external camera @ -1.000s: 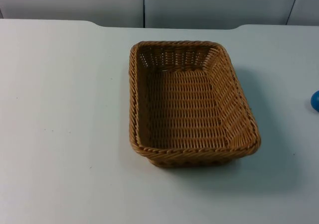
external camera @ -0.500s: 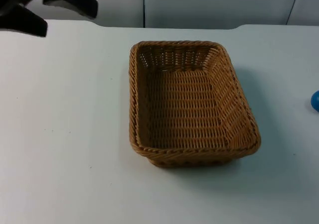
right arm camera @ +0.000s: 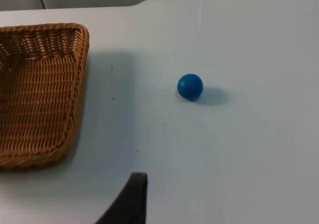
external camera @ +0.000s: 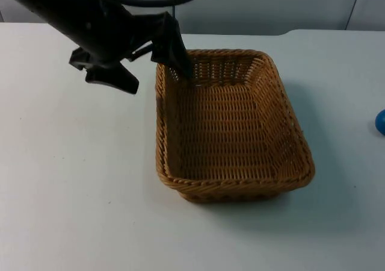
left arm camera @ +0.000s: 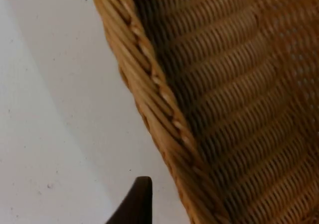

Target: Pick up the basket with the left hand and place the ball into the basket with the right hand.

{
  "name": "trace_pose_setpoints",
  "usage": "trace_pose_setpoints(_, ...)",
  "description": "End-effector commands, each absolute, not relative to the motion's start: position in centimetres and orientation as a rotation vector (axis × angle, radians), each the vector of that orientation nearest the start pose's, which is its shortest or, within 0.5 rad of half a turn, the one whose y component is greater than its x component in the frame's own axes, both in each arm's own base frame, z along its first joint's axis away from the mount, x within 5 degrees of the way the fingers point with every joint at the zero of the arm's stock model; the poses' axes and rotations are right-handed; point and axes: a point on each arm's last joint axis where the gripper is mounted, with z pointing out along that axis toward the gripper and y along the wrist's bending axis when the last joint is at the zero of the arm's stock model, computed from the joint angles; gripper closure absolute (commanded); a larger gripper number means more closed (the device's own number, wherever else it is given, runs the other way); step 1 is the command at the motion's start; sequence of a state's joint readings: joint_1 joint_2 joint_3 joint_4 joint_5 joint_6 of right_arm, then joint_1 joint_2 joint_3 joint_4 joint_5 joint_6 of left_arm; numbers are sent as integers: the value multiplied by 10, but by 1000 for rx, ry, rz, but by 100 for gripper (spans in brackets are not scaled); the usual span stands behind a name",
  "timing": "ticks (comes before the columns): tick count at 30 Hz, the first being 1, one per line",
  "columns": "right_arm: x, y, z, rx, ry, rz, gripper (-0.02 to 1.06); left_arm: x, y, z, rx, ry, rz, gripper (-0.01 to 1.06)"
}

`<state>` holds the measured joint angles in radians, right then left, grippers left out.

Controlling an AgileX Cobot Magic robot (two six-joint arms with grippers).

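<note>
Whereas half a second ago the left gripper [external camera: 157, 73] stood at the table's far left corner, we now find it at the basket's [external camera: 228, 126] far left corner, so the approach for the pickup is nearly complete. Its two fingers are spread and straddle the rim: one finger sits just inside the basket, the other just outside over the table [external camera: 72, 180]. The left wrist view confirms this, with the braided rim [left arm camera: 154, 84] running between the fingers. We judge that closing on the rim is the next step; the basket rests flat on the table and has not been lifted.

We note that the basket holds nothing; its woven floor is bare. The blue ball [right arm camera: 190, 86] lies on the table well apart from the basket, on its right side. The right arm waits above the table short of the ball, and we cannot tell whether the right gripper is spread or pressed together.
</note>
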<state>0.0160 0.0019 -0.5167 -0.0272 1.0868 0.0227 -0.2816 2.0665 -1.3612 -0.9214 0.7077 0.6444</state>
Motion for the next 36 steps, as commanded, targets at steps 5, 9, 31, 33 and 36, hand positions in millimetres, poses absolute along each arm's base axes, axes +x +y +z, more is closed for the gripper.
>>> trace_pose_setpoints(5,-7,-2,278,18,2053,-11,0,406,-182,119,345,2763,-884,9)
trace_pose_setpoints(9,-7,-2,278,18,2053,-11,0,409,-187,104,336,2806,-897,9)
trace_pose_setpoints(31,-7,-2,278,18,2053,-11,0,411,-187,91,184,2860,-916,90)
trace_pose_setpoints(33,-7,-2,278,18,2053,-11,0,411,-187,91,167,2864,-918,90)
trace_pose_setpoints(36,-7,-2,278,18,2053,-14,0,411,-187,93,117,2871,-923,90)
